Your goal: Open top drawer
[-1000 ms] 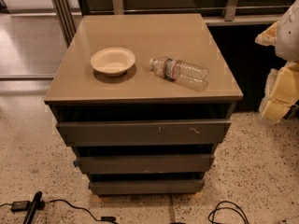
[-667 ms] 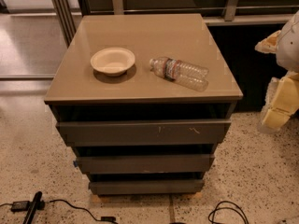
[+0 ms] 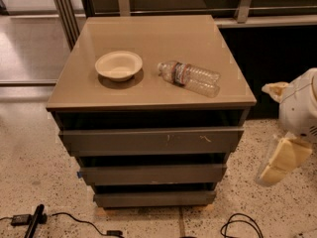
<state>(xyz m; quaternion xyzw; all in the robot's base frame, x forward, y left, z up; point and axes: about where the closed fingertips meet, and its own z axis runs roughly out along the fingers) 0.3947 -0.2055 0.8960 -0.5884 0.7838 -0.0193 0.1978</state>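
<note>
The top drawer (image 3: 148, 141) is the widest dark grey front of the cabinet, just under the tan top, with small pale scratches right of centre. It sits pushed in, with a dark gap above it. Two narrower grey drawer fronts (image 3: 152, 173) lie below it. My gripper (image 3: 278, 161), white with pale yellow fingers, hangs at the far right edge of the view. It is to the right of the cabinet at drawer height and touches nothing.
A white paper bowl (image 3: 119, 65) and a clear plastic bottle (image 3: 190, 78) lying on its side rest on the cabinet top (image 3: 148, 38). Black cables (image 3: 237, 224) and a plug (image 3: 22, 218) lie on the speckled floor in front. A metal rail and dark wall stand behind.
My arm has moved down at the right edge, so the gripper now hangs lower, beside the drawers. The cabinet, bowl and bottle have not moved.
</note>
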